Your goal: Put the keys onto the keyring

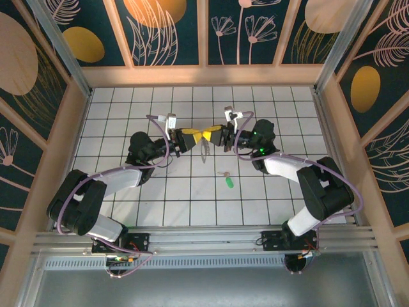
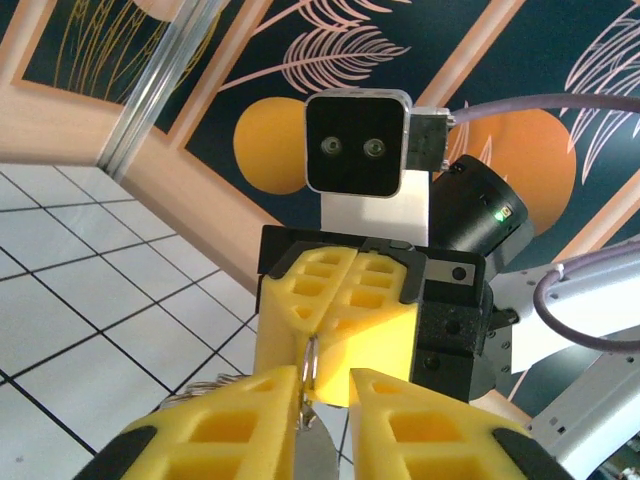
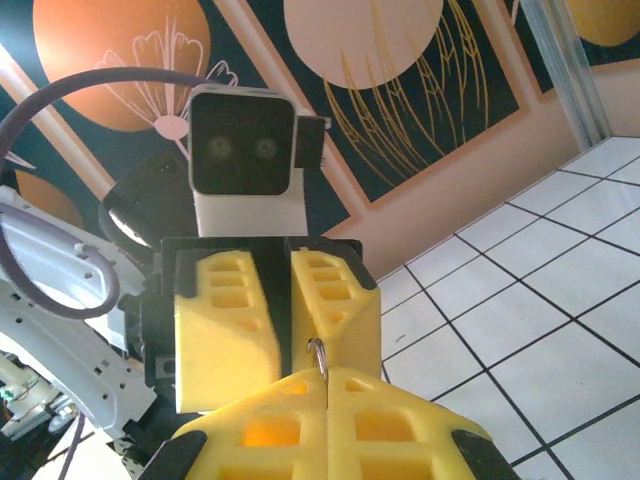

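- Right gripper [image 1: 215,136], frame centre: clamped on keyring [image 3: 318,352]
- Left gripper [image 2: 325,400]: jaws slightly apart, keyring in the gap
- Green-headed key [image 1: 229,181] lies on tiles [image 1: 192,204], lower right of centre

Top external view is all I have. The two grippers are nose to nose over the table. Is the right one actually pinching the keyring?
Observer: Yes. In the right wrist view the right gripper has its fingers pressed together, with a thin loop of the keyring poking out between the tips.
Operator: And the other one?
Observer: In the left wrist view the left gripper has a narrow gap between its fingers, with the ring wire close beside one inner face.
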### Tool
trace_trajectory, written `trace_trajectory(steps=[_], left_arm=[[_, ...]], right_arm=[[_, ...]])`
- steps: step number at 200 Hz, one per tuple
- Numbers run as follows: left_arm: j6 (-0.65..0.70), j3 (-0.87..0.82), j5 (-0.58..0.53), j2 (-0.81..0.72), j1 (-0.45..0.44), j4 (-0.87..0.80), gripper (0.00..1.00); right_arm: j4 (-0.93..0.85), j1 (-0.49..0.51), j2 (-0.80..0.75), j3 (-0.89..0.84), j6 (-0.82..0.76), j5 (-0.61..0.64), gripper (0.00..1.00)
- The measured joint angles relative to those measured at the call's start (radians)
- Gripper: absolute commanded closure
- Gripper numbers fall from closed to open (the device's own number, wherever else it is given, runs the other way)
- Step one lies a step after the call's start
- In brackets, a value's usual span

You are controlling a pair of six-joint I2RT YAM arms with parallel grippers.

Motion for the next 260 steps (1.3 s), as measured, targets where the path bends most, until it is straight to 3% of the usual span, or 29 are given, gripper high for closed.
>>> trace_trajectory(steps=[37, 46, 89, 124, 213, 260], left_arm=[[0.006, 0.0, 0.0, 0.005, 0.0, -0.006, 1.0], [0.019, 0.001, 0.0, 0.005, -0.001, -0.01, 1.0], [0.052, 0.011, 0.011, 0.005, -0.008, -0.034, 1.0], [0.128, 0.032, 0.026, 0.005, -0.014, -0.126, 1.0], [0.493, 0.186, 0.026, -0.024, -0.014, -0.589, 1.0], [0.603, 0.233, 0.035, -0.028, -0.014, -0.726, 1.0]], right_arm=[[-0.001, 0.001, 0.0, 0.0, 0.0, -0.006, 1.0], [-0.002, 0.0, 0.0, 0.0, 0.0, -0.007, 1.0], [-0.021, -0.017, -0.001, 0.0, -0.001, 0.002, 0.63], [-0.074, -0.069, -0.065, -0.031, -0.021, 0.018, 0.53], [-0.323, -0.09, -0.144, -0.039, -0.179, -0.01, 0.49], [-0.367, -0.09, -0.13, -0.028, -0.216, -0.066, 0.51]])
